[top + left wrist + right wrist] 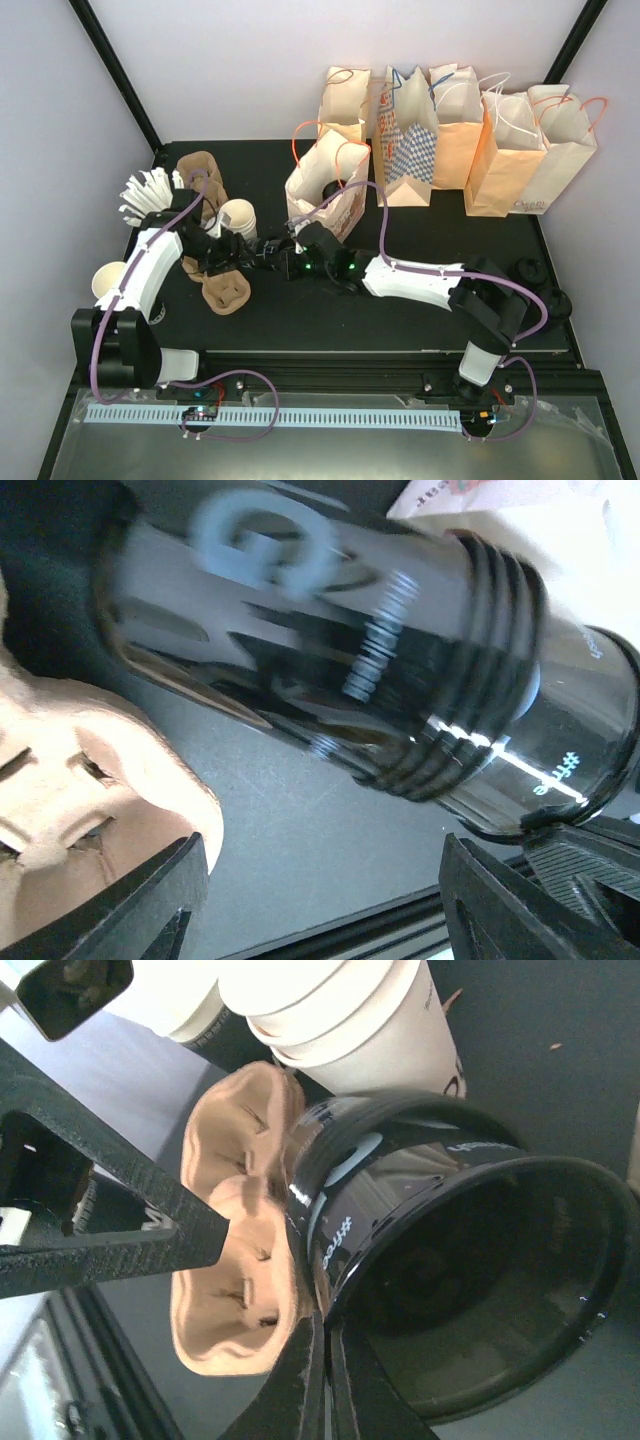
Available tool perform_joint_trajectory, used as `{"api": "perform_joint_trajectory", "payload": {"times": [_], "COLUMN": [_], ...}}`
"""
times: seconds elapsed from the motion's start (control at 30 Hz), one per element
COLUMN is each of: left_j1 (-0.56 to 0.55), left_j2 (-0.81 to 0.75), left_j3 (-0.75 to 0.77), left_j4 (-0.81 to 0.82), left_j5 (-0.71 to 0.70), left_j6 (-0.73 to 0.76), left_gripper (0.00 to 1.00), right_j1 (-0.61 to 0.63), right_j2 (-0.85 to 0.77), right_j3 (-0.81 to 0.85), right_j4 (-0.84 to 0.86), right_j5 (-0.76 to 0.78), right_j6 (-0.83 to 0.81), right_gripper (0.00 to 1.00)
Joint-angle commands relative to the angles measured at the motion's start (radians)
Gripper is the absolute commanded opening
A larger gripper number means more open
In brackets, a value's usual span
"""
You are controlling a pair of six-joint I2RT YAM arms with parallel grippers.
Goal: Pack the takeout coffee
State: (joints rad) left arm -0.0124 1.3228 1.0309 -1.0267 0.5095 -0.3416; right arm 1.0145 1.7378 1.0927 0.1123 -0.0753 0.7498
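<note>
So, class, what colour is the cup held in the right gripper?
The cup is glossy black with pale lettering; the left wrist view shows it best.

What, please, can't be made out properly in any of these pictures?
- Lettering on the black cup: blurred in the left wrist view.
- Cup's inside: too dark in the right wrist view, where the right tool pinches its rim.
- Cream cups: cut off by the top edge there.
- Most paper bags: contents hidden by their own walls, top view.
</note>
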Motion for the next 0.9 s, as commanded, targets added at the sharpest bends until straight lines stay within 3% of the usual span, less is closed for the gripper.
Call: {"api": "perform_joint_trajectory", "payload": {"times": [0.0, 0.1, 0.37, 0.87], "left_j1": [0.002, 0.003, 0.005, 0.025], "left_j2": [-0.014, -0.018, -0.036, -0.15], "left_j3": [-0.022, -0.033, -0.027, 0.021], "left_j4": [0.033, 0.039, 0.043, -0.002], "left_j5": [0.097, 0.107, 0.056, -0.133], "left_j6": [0.026, 0.023, 0.003, -0.019], "left_gripper": [0.66, 0.66, 0.66, 0.64], "right_j1": [0.016, 0.025, 0.027, 0.038], "right_j2": [-0.04, -0.025, 0.052, 0.046], "right_j3": [0.115, 0.182, 0.295, 0.334], "right_j4": [-0.293, -0.398, -0.472, -0.375], "right_j5": [0.069, 0.081, 0.056, -0.004], "right_j6": [-0.196, -0.257, -0.291, -0.27], "right_gripper": [0.01, 0.01, 0.01, 0.01]}}
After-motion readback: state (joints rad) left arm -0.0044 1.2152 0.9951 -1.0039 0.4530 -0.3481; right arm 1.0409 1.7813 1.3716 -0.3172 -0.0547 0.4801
